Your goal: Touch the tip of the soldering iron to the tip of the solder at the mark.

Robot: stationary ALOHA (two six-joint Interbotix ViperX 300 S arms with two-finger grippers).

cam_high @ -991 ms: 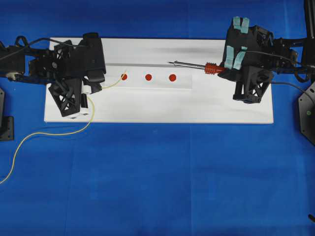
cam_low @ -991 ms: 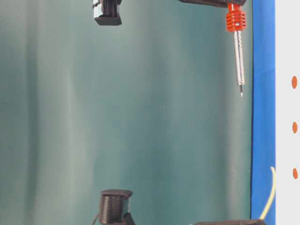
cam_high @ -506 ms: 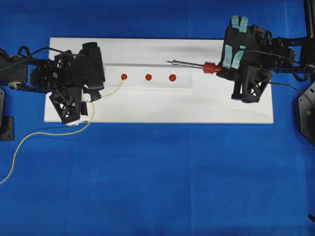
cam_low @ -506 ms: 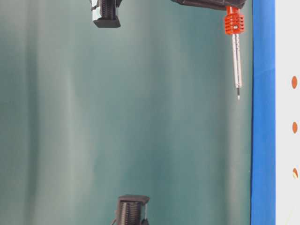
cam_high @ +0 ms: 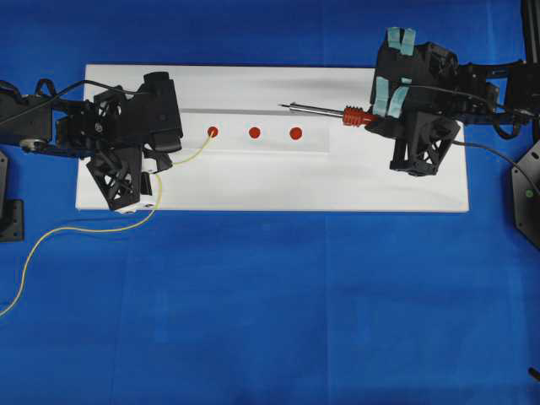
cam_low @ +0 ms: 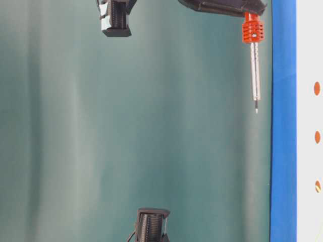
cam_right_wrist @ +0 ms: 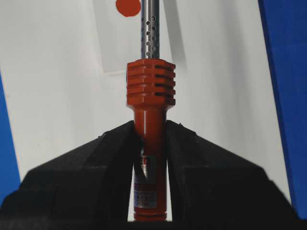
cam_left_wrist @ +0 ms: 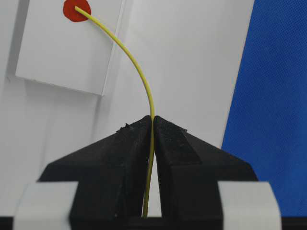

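Soldering iron [cam_high: 325,111] shifted left — its handle label unreadable

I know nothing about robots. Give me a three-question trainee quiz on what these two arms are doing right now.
1. True or false: the thin yellow solder wire has its tip at one of the red round marks.
2. Which pincer holds the red-handled, silver-shafted soldering iron? A) left B) right
3. Fill in: the white board shows ___ red marks.

Key: 1 true; it rests at the mark nearest the left pincer. 2 B; the right pincer clamps the handle, its tip off the marks. 3 three.
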